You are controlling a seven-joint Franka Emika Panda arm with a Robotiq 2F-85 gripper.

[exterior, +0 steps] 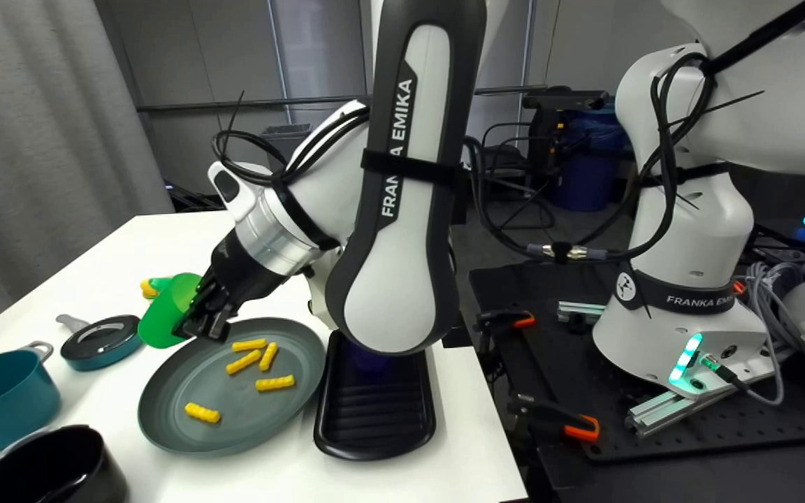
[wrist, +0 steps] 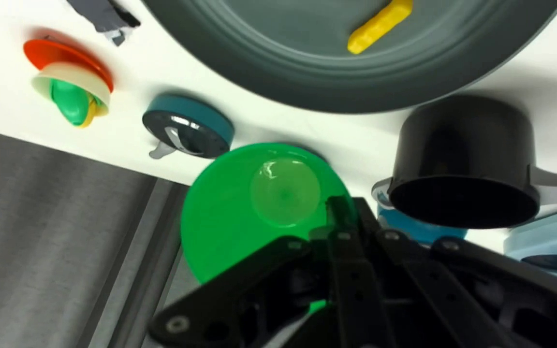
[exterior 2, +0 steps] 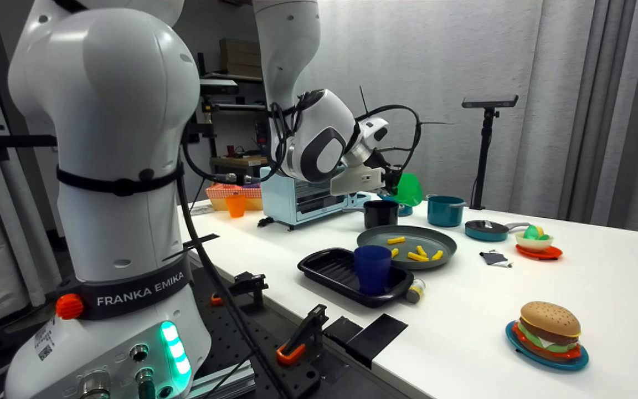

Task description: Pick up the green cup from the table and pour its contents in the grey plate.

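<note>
Okay, I hold green cup (exterior: 165,318) in pinched jaws, tilted, raised above surface (exterior: 179,239) by far side of plate (exterior: 224,388); five yellow pieces (exterior: 274,383) lie scattered on plate.

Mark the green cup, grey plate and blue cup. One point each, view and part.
Green cup (wrist: 273,205): in the wrist view, its round base.
Grey plate (exterior: 235,397): in an exterior view, bare floor near the middle.
Blue cup (exterior 2: 372,270): in an exterior view, outer side wall.
</note>
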